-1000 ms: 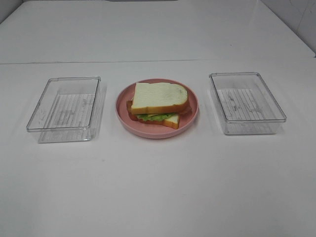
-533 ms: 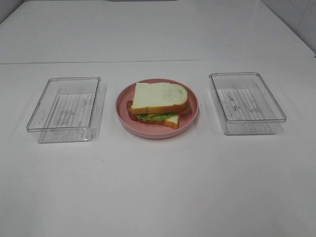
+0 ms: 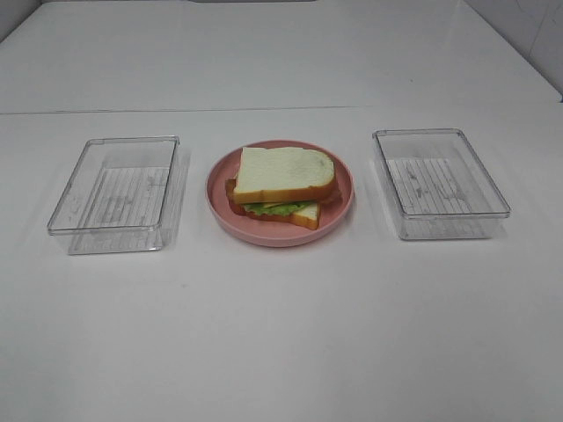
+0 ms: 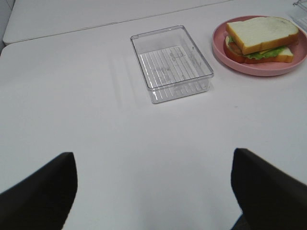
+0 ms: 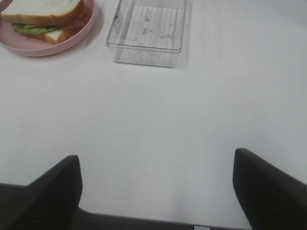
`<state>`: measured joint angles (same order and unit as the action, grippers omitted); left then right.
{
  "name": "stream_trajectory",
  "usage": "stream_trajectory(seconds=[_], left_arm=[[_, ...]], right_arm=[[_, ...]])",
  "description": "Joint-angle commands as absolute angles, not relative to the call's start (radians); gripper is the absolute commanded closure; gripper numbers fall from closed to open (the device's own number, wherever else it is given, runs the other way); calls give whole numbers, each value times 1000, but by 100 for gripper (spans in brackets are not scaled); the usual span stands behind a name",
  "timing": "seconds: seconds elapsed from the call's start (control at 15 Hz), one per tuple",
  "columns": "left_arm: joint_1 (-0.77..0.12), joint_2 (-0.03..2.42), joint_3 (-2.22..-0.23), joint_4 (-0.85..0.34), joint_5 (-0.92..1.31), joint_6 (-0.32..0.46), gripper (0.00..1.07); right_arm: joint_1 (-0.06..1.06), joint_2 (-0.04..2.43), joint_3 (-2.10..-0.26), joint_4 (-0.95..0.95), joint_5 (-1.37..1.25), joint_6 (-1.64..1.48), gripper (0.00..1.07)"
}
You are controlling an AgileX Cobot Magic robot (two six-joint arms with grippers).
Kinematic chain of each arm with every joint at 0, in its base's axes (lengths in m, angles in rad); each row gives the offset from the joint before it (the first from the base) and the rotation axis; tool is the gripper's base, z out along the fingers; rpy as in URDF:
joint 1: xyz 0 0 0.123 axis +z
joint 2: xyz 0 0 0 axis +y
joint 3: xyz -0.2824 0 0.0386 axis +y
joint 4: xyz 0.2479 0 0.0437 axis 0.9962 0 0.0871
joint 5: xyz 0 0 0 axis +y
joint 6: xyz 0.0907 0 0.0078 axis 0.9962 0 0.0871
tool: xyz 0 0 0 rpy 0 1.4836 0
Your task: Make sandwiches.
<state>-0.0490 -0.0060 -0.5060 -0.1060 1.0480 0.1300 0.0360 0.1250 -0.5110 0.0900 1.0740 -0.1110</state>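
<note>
Sitting on the pink round plate [image 3: 220, 200], the stacked toy bread-lettuce-bacon sandwich [image 3: 283, 185] is well clear of my left pincer [image 4: 153, 191] and right pincer [image 5: 156, 191], both spread wide, holding nothing.

White table [image 3: 281, 334]: pink plate [image 3: 339, 209] between two clear trays [image 3: 114, 189].

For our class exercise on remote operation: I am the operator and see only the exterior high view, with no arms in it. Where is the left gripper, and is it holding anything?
Observer: The left gripper holds nothing. Its jaws stand wide apart over bare table, short of the left clear tray.
Operator: And the right one?
Observer: The right gripper is likewise open and empty. The right clear tray and the sandwich on the pink plate lie ahead of it.
</note>
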Motion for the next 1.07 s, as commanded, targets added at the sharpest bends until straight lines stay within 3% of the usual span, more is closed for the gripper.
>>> stream_trajectory(seconds=[0.07,1.07], left_arm=[[-23,-26,-502,-110,1042,131,24],[-7,-30,-502,-110,1042,131,24]], right_arm=[[-5,74,-506,87,1063,-116,27],[0,-21,-506,95,1063,-116,27]])
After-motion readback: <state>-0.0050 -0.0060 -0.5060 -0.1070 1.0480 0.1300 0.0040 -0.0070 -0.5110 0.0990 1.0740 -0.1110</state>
